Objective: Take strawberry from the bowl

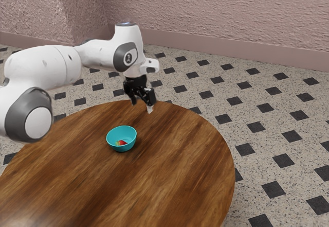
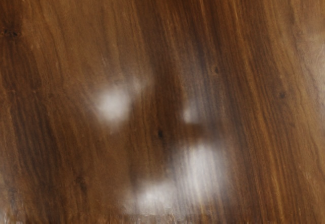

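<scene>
Hovering above and beyond the turquoise bowl (image 1: 122,149), a little toward the exterior view's right of it, with the black gripper (image 1: 142,105) spread: fingers standing apart, open space between. Hanging well apart from the bowl and higher than its rim, over the far part of the round wooden table (image 1: 180,144). Reaching there with the white and grey arm (image 1: 97,54), from the exterior view's left of the bowl, passing behind it in that view and bending down toward the table. Can see the red strawberry (image 1: 122,142) inside the bowl, low down, closer to the wall on the exterior camera's side than to the far wall. Can make out a yellowish-green patch on the strawberry, toward the exterior view's left. Cannot tell about contact between the strawberry and the bowl's side wall. Find the bowl upright, mouth facing up, resting on the table with brown, dark-streaked wood all around. Looking down through the wrist view, catch the same streaked wood under the hand, with several soft, pale patches of shine. Past the table, farther out than the bowl, notice a speckled floor (image 1: 262,144) set with dark squares, and beyond that a rough pinkish wall (image 1: 231,16) above a smooth skirting board (image 1: 231,55).
</scene>
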Robot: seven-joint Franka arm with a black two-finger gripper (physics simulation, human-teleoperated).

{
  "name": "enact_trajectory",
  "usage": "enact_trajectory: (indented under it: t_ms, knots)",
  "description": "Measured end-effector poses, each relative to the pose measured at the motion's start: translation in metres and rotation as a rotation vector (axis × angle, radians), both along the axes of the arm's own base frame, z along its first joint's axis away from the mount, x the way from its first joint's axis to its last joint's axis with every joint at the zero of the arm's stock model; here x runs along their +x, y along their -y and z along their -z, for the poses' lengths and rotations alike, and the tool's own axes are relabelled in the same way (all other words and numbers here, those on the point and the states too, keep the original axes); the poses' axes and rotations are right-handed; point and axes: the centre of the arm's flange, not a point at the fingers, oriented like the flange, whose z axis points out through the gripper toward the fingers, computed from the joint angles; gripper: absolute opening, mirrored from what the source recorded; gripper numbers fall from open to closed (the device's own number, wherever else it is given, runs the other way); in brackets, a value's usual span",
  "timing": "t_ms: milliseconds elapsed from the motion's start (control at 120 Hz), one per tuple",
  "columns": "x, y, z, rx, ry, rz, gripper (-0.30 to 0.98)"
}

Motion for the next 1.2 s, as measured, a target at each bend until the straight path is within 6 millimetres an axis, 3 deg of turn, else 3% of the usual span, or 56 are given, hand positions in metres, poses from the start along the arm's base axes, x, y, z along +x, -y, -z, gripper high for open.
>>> enact_trajectory:
  t_ms: [125, 258, 483, 633, 1200]
  knots:
    - [-0.045, -0.002, 0.005, 0.017, -0.07, 0.028, 0.69]
    - [-0.068, -0.022, 0.027, 0.058, -0.118, 0.033, 0.68]
    - [-0.07, -0.032, 0.033, 0.095, -0.103, 0.065, 0.57]
    - [-0.07, -0.023, 0.032, 0.084, -0.092, 0.086, 0.5]
    - [-0.092, -0.019, 0.076, 0.069, -0.168, 0.102, 0.45]
